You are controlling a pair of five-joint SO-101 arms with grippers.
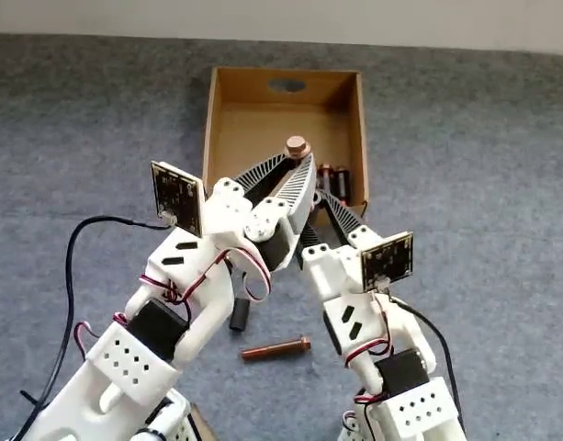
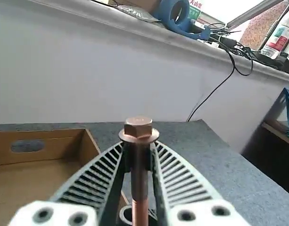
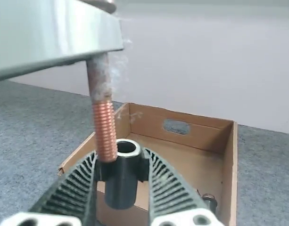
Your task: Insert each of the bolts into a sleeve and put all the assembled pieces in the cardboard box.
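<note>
A grey carpeted desk [image 1: 483,138] meets a pale wall, with an open cardboard box [image 1: 222,119] at its far middle. My left hand [image 2: 138,150] is closed on a copper bolt [image 2: 138,134], upright and head up, over the box's near edge. Between my arms lie a loose sleeve [image 1: 238,315] and, right of it, a second bolt [image 1: 275,348]. My right hand [image 3: 121,157] grips a black sleeve [image 3: 121,181] upright; the held bolt's threaded tip sits at its rim, beside the bore. Assembled pieces [image 1: 334,177] lie in the box's near right corner.
</note>
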